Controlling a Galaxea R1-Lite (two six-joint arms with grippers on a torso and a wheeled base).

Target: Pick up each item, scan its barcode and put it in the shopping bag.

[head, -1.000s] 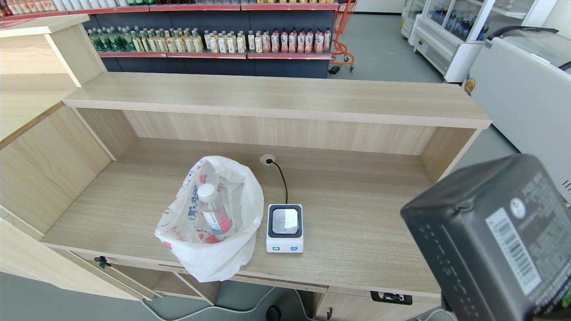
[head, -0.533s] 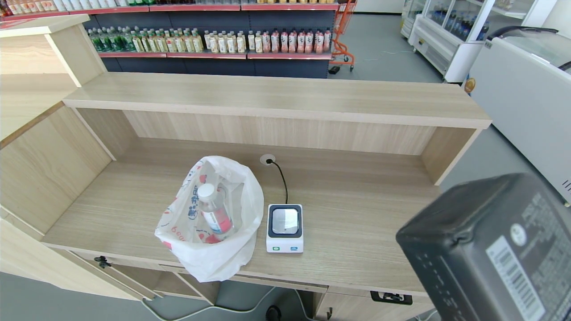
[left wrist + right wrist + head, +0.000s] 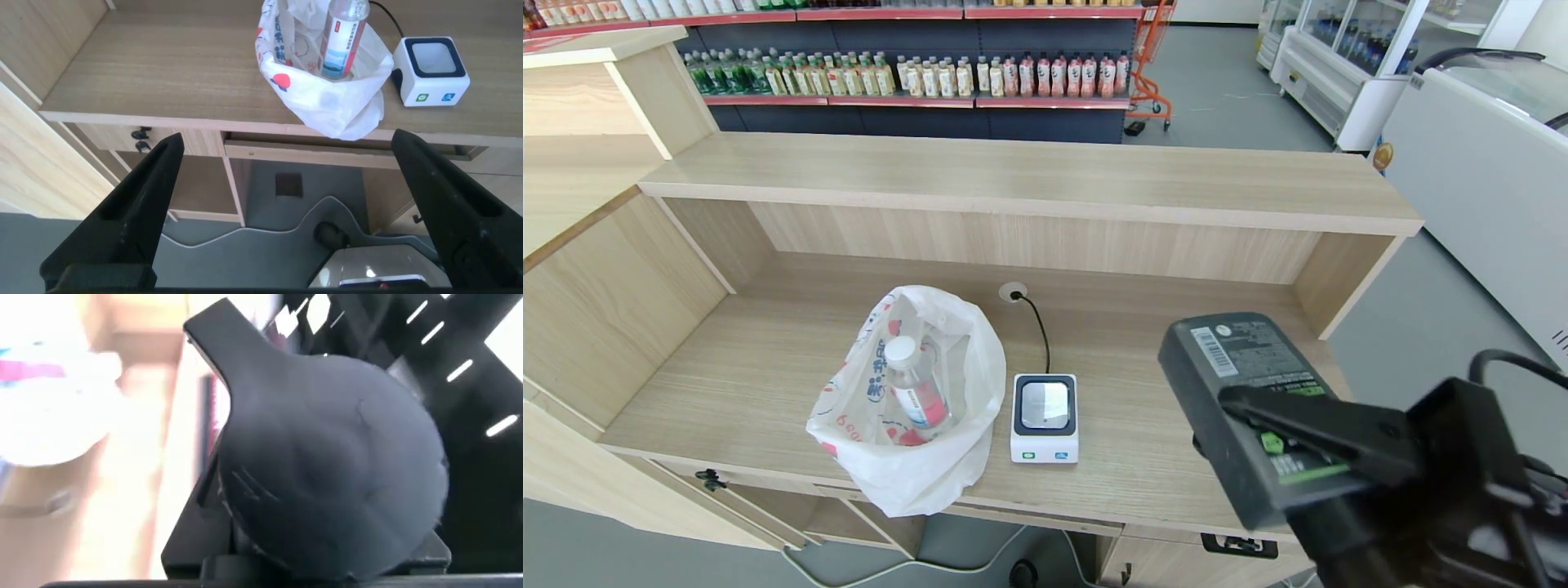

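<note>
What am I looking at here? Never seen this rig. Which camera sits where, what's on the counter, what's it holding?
This is a two-armed robot at a shop checkout. The head view comes from a camera on its head, looking down at the wooden counter. On the counter stands a white shopping bag with a bottle inside. Beside the bag is a small barcode scanner on a cable. The other two pictures come from cameras on the wrists. The right gripper is shut on a dark pack with a barcode label, held in the air to the right of the scanner. The left gripper is open and empty, out in front of the counter, facing the bag.
</note>
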